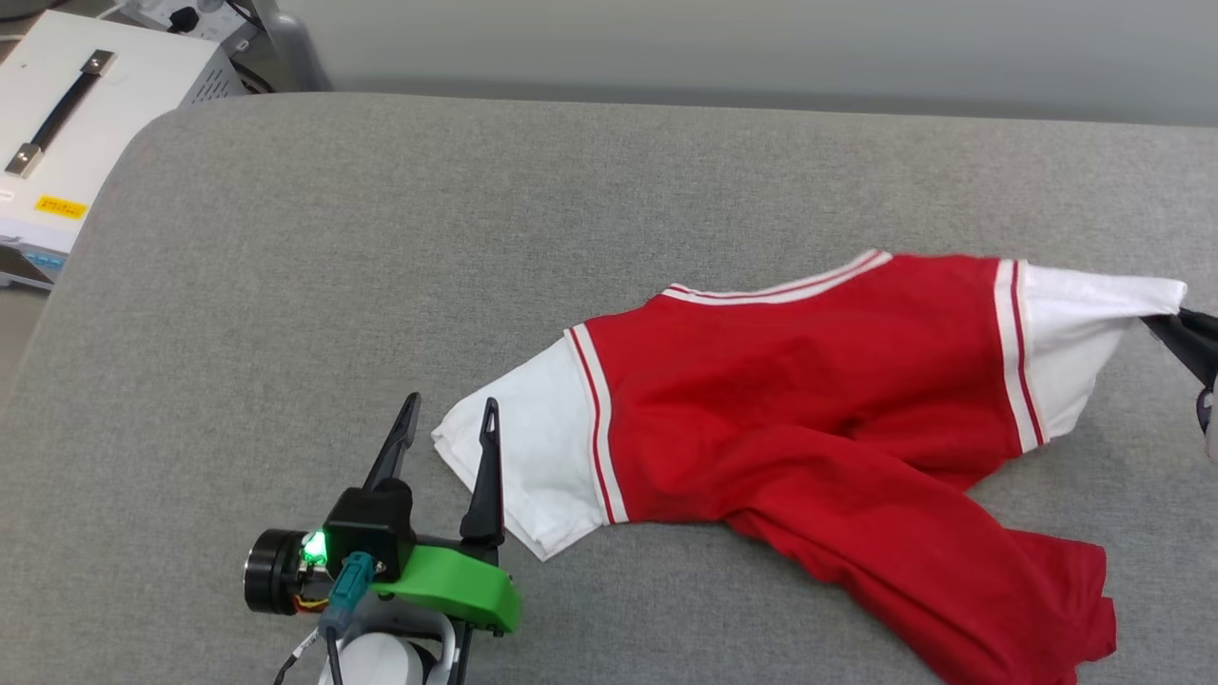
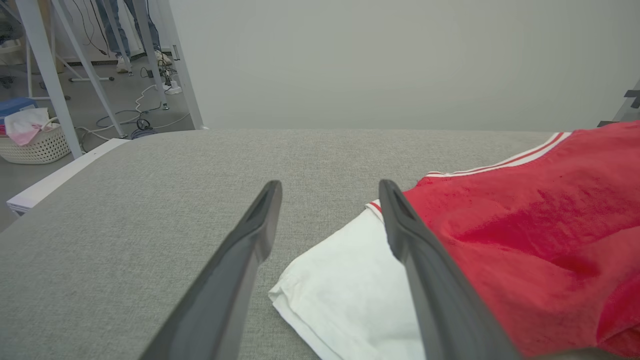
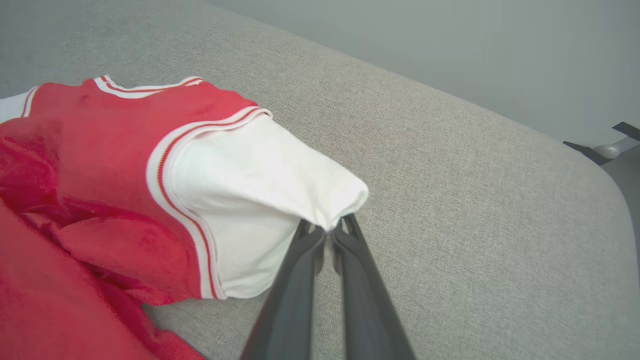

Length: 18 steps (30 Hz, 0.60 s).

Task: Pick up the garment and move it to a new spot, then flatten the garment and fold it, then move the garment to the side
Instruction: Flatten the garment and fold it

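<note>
The garment is a red shirt with white short sleeves and red-white striped trim, lying print side down and rumpled on the grey padded table. Its lower part is twisted toward the near right. My right gripper is shut on the tip of one white sleeve, lifting it slightly; its dark fingers enter the head view at the right edge. My left gripper is open, well above the table, its fingers straddling the edge of the other white sleeve.
A white equipment case with a black handle stands off the table's far left corner. In the left wrist view, beyond the table's edge, are metal frame legs, floor cables, a white basket and a person's feet.
</note>
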{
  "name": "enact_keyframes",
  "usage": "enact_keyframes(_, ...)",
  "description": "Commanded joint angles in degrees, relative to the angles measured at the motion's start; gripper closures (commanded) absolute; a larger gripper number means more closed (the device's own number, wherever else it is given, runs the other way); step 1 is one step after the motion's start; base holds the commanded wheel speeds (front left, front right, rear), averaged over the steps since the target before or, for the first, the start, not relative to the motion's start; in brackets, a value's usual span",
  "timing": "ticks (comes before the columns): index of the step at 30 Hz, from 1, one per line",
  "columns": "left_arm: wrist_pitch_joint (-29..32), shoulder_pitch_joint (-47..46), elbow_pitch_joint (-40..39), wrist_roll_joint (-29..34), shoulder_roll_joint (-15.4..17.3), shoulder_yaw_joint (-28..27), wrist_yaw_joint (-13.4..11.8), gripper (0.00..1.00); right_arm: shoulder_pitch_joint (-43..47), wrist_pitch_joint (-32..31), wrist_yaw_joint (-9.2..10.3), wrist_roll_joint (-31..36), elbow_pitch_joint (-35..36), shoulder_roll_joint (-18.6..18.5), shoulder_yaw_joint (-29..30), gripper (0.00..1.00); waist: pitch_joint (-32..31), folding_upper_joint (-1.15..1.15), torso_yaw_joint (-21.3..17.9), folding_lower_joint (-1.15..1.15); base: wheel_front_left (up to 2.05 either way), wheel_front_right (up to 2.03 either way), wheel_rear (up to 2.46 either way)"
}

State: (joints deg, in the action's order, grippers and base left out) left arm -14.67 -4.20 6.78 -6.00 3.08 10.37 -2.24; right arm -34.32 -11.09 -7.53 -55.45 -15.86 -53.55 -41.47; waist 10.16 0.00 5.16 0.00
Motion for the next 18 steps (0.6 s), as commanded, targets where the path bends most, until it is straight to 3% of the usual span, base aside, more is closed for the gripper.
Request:
enact_keyframes(1, -0.33, -0.77, -0.24, 0.49, -0.2, 0.04, 0.33, 0.0, 1.58, -0.28, 0.04, -0.64, -1.69, 0.72, 1.36, 1.0, 1.61, 0.0, -0.05, 0.0, 0.0, 0.0, 0.0)
enact_keyframes(8, -0.33, -3.21, -0.01, 0.48, -0.2, 0.55, 0.6, 0.0, 4.31, -1.67, 0.04, -1.03, -15.53, 5.57, 6.84, 1.0, 4.99, 0.0, 1.29, 0.0, 0.0, 0.0, 0.0)
enact_keyframes(13, -0.33, -4.3, 0.26, 0.35, -0.2, 0.83, 0.64, 0.0, 5.1, -3.85, 0.04, -0.75, -24.75, 9.78, 7.51, 1.0, 6.14, 0.0, 2.46, 0.0, 0.0, 0.0, 0.0)
enact_keyframes(17, -0.33, -4.11, 0.65, 0.26, -0.2, 0.44, 0.43, 0.0, 5.45, -2.57, 0.04, -0.72, -27.14, 11.81, 7.44, 1.0, 5.34, 0.0, 2.4, 0.0, 0.0, 0.0, 0.0)
enact_keyframes(18, -0.33, -3.81, 0.8, 0.31, -0.2, 0.18, 0.4, 0.0, 5.41, -1.32, 0.04, -0.64, -27.19, 12.1, 7.63, 0.95, 4.78, 0.0, 2.16, 0.0, 0.0, 0.0, 0.0)
